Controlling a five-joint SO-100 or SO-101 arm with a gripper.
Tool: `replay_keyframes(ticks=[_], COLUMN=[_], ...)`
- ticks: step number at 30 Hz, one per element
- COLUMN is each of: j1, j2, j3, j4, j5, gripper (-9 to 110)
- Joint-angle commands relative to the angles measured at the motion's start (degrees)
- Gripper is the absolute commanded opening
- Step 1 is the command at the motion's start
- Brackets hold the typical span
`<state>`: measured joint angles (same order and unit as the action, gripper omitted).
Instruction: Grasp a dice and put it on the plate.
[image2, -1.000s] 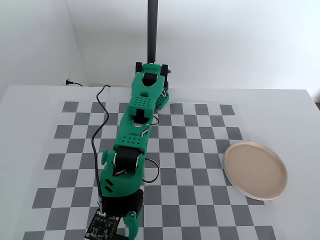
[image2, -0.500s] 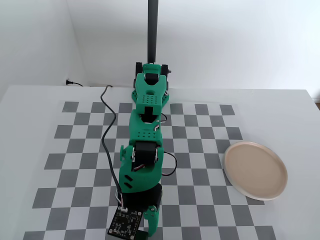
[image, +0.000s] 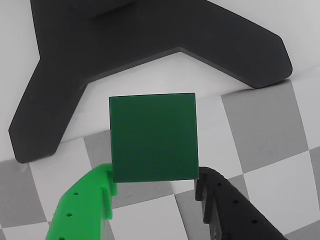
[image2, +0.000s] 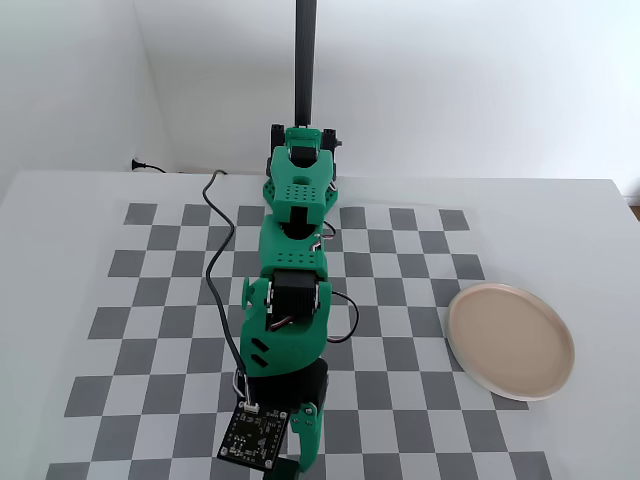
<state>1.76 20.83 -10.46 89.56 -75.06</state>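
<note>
The arm has swung from the left toward the board's middle, carrying the gripper (image: 155, 187) with it. In the wrist view its two fingers press the dice (image: 153, 137) from either side, clamped and apparently lifted. The plate (image2: 511, 340) sits empty, well off to the right. The carry looks under way.

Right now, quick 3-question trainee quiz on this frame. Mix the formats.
1. True or false: the plate is empty in the fixed view.
2. In the wrist view, the dice sits: A) between the two fingers, B) on the plate, C) outside the gripper.
3. What colours are the two fingers in the wrist view?

Key: 1 true. 2 A. 3 One bright green, one black.
</note>
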Motion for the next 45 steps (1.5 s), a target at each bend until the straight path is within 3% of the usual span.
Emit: replay_keyframes(ticks=[1, 6, 20, 45], j1=[-0.97, -1.14, -0.62, -14.59], j2=[9.14, 12.92, 29.44, 33.93], j3=[-5.19, -2.29, 27.25, 37.88], j4=[-0.35, -1.67, -17.58, -21.45], j5=[0.7, 0.88, 0.44, 1.93], gripper=[-4, -4, -4, -4])
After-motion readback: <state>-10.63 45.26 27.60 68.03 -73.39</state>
